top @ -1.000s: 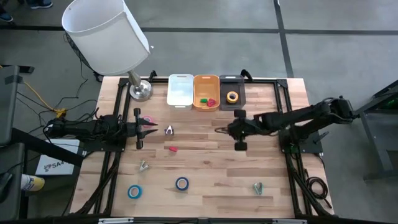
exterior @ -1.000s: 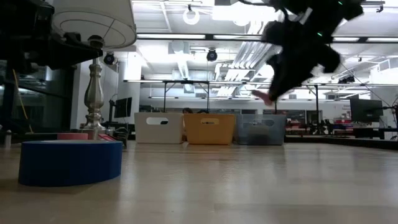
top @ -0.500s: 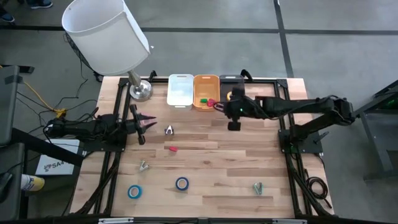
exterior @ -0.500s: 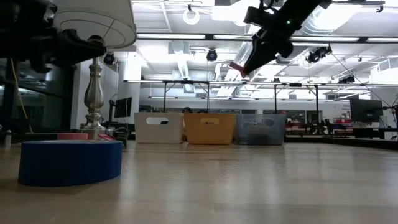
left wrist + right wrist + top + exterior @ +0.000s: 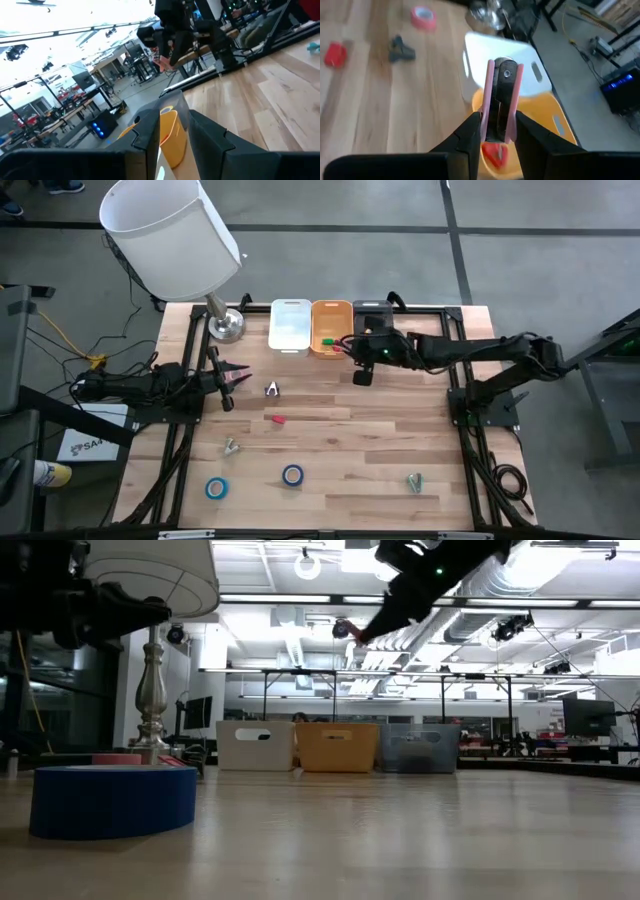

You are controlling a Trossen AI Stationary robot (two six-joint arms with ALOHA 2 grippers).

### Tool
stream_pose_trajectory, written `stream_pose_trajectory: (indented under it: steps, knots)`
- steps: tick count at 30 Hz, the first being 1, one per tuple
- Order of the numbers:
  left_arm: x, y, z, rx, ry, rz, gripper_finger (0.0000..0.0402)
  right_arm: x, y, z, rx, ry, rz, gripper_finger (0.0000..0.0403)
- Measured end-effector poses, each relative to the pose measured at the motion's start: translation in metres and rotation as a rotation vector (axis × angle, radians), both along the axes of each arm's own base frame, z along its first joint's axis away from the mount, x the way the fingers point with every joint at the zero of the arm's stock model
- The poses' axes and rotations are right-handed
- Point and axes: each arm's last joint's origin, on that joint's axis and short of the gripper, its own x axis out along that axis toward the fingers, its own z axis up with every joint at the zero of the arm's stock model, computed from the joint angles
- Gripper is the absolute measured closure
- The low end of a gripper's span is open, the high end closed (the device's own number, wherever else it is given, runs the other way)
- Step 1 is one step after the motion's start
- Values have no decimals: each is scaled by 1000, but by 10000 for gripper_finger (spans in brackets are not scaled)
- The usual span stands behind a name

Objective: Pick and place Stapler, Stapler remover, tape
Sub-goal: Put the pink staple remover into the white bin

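Note:
My right gripper [image 5: 347,348] is shut on a pink stapler [image 5: 501,95] remover and hangs in the air over the orange bin [image 5: 330,315], which holds a red stapler [image 5: 495,153]. In the low view the right gripper [image 5: 372,628] is high above the bins. Another red stapler [image 5: 277,420] lies on the table. Stapler removers [image 5: 271,389] [image 5: 231,446] [image 5: 414,480] and blue tape rolls [image 5: 216,487] [image 5: 292,475] lie flat on the wood. My left gripper [image 5: 238,377] waits at the left by a pink tape roll [image 5: 422,16], its fingers a narrow gap apart with nothing between. My right gripper pinches the stapler remover's two pink sides [image 5: 490,125] between its two fingers, at the end nearer the wrist. The fingers lie along the stapler remover and slant down toward the table's far left. The stapler remover sticks out past the fingertips, lifted clear above the orange bin.
A white bin [image 5: 290,323] and a black bin [image 5: 372,310] flank the orange one at the far edge. A lamp with a big white shade [image 5: 175,235] stands on its base [image 5: 226,325] at the far left corner. Bare wood lies mid-table.
My right gripper has risen and swung from mid-table toward the far edge and left, carrying the pink stapler remover over the orange bin. My left gripper has stayed in place and tipped up slightly.

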Motion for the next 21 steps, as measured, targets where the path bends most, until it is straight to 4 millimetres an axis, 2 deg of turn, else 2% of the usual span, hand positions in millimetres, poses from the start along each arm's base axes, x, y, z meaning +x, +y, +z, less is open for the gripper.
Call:
stream_pose_trajectory:
  steps: [4,11,15,21]
  knots:
    - [-1,0,4,-43,-51,-5,305,18,-1,-8,45,-84,40,312]
    - [-2,2,9,-356,-196,6,305,47,-4,-23,100,-222,98,312]
    - [-1,2,11,-445,-239,-18,305,69,-9,-19,154,-247,139,312]
    - [5,3,14,-460,-262,27,304,108,-22,-6,250,-317,239,312]
